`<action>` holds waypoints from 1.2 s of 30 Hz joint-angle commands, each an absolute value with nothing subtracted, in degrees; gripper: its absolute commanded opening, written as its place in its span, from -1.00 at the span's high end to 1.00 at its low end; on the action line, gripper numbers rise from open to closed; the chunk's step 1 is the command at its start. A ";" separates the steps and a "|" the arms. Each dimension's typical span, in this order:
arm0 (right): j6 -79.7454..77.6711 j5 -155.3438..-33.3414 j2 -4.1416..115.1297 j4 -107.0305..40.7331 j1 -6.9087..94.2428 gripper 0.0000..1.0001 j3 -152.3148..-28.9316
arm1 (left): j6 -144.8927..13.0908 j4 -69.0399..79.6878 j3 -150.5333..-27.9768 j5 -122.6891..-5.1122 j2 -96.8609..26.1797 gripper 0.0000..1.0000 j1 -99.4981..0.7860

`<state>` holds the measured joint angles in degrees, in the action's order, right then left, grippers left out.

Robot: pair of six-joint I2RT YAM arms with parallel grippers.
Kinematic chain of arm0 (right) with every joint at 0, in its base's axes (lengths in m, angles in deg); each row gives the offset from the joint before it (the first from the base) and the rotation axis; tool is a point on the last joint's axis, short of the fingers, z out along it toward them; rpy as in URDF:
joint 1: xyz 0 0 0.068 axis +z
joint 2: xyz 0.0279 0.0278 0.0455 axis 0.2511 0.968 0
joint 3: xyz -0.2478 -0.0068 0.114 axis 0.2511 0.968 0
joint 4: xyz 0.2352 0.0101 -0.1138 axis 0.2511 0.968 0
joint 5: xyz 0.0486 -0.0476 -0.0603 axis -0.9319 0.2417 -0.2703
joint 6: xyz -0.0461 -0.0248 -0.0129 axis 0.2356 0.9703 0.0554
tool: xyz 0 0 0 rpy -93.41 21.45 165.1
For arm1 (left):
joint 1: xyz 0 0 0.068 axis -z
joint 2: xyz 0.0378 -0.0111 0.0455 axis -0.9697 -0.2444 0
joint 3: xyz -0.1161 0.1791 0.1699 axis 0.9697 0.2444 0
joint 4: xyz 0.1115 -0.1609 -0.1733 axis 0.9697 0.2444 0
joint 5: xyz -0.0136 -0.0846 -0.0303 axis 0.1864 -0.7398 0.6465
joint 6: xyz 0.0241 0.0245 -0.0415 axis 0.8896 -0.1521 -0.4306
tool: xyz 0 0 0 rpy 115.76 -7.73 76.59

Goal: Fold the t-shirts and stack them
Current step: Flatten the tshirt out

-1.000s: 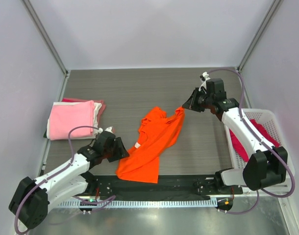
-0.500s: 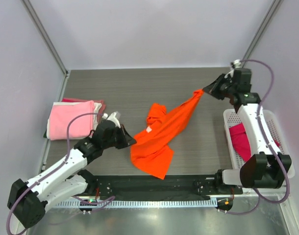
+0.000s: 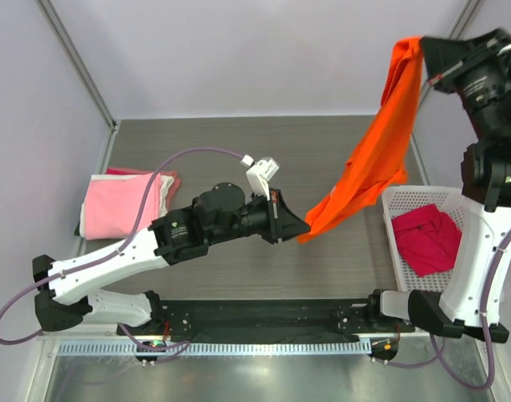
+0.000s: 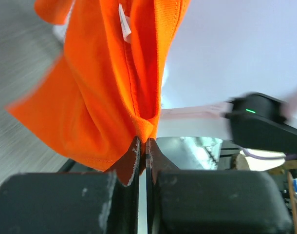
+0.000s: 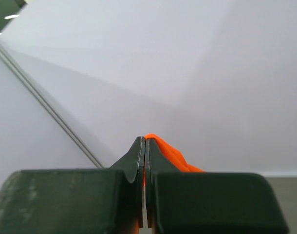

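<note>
While aloft, orange t-shirt (image 3: 381,142) diagonal.

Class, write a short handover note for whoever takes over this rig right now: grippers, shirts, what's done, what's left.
Left gripper: shut on the lower edge of the orange t-shirt.
Right gripper: shut on its top, raised high, so the shirt hangs in the air between them.
Done: the light pink t-shirt lies folded on top of the stack at left.
Left: lay out, fold and stack the orange one, then the magenta t-shirt crumpled in the basket.
</note>
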<state>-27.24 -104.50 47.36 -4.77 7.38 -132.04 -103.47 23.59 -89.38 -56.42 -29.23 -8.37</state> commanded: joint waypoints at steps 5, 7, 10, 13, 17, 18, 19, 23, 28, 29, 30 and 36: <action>-39.64 -116.88 65.70 -12.36 7.25 0.98 -150.52 | -104.07 29.56 -95.75 -47.48 -23.84 1.00 -8.08; -41.50 -119.82 67.40 -14.66 8.12 0.98 -145.98 | -105.12 32.28 -93.65 -46.93 -19.73 1.00 -13.08; -37.92 -118.79 66.79 -16.34 12.41 0.98 -135.51 | -106.88 35.36 -88.31 -49.30 -14.80 0.99 -22.74; -33.60 -116.94 67.31 -16.86 15.50 0.97 -127.00 | -106.97 36.52 -80.59 -53.00 -11.72 0.99 -31.80; -30.17 -113.87 70.47 -18.53 21.47 0.98 -121.87 | -107.06 35.03 -70.28 -59.99 -10.03 1.00 -42.17; -30.00 -113.42 71.35 -18.89 21.74 0.98 -121.43 | -106.88 34.42 -68.61 -61.60 -10.03 1.00 -46.54; -30.17 -113.42 72.14 -19.41 22.01 0.97 -121.25 | -106.71 33.10 -67.20 -63.01 -10.12 1.00 -48.76; -29.73 -113.16 80.46 -19.77 24.29 0.97 -123.79 | -104.08 32.30 -62.62 -67.32 -12.49 1.00 -58.26; -28.67 -112.80 90.50 -20.82 28.51 0.98 -129.85 | -104.33 26.68 -58.66 -70.49 -16.18 1.00 -67.76; -28.76 -112.54 92.00 -21.96 29.21 0.98 -130.82 | -104.33 25.89 -58.48 -70.32 -17.05 1.00 -68.47; -28.94 -112.19 95.58 -22.49 29.74 0.98 -133.35 | -104.85 25.45 -58.40 -69.88 -17.93 1.00 -69.52; -29.99 -110.52 111.13 -27.06 33.87 0.98 -149.16 | -107.23 18.86 -59.36 -63.74 -25.14 1.00 -71.55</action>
<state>-30.14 -111.87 106.70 -20.79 32.15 -140.57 -106.26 25.14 -58.52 -66.29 -23.26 -70.77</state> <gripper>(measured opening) 0.025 0.017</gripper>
